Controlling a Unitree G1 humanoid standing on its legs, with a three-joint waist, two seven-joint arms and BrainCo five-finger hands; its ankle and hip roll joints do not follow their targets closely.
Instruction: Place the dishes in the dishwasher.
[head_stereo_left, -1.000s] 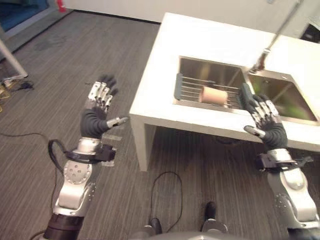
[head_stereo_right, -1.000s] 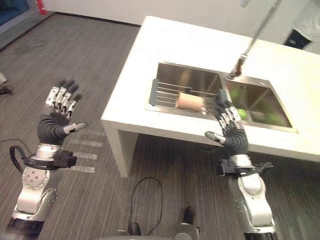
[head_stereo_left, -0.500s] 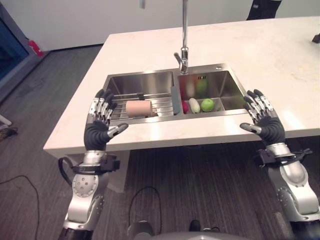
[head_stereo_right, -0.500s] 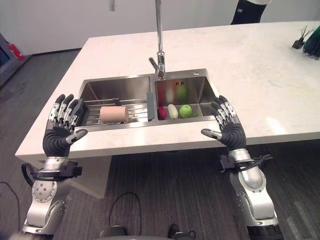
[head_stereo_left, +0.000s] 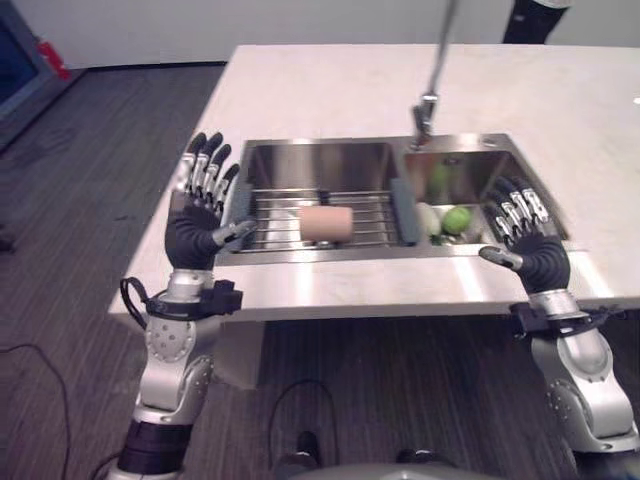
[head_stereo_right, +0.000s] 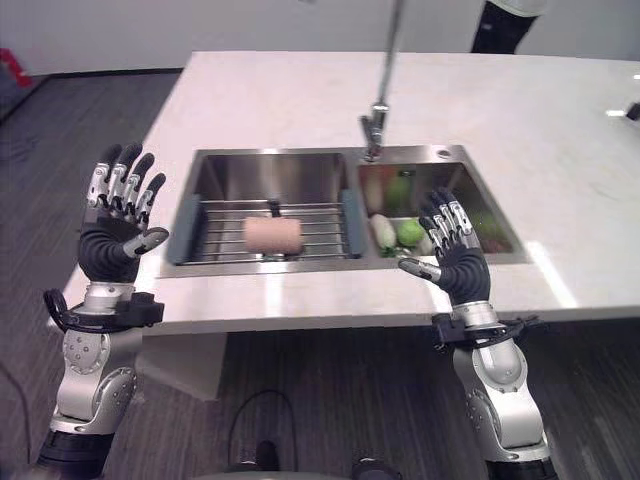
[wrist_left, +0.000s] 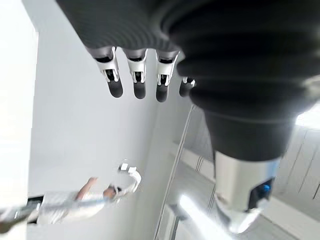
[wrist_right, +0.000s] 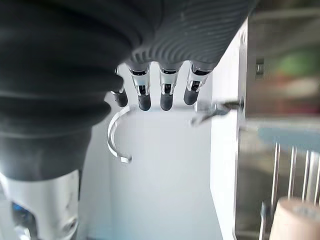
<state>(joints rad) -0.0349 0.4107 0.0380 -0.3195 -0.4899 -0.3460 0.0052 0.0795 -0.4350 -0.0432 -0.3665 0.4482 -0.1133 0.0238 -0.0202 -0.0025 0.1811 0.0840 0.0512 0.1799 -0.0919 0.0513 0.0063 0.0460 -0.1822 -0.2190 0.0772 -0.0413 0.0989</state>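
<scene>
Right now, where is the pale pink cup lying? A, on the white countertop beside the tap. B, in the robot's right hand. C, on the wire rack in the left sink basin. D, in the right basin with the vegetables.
C: the pale pink cup lies on its side on the wire rack across the left basin, and both hands are raised, open and empty.

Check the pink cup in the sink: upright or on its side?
On its side: the pink cup lies lengthwise across the wire rack in the left basin.

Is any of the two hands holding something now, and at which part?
Nothing is held: the left hand and the right hand are both open, raised before the sink.
</scene>
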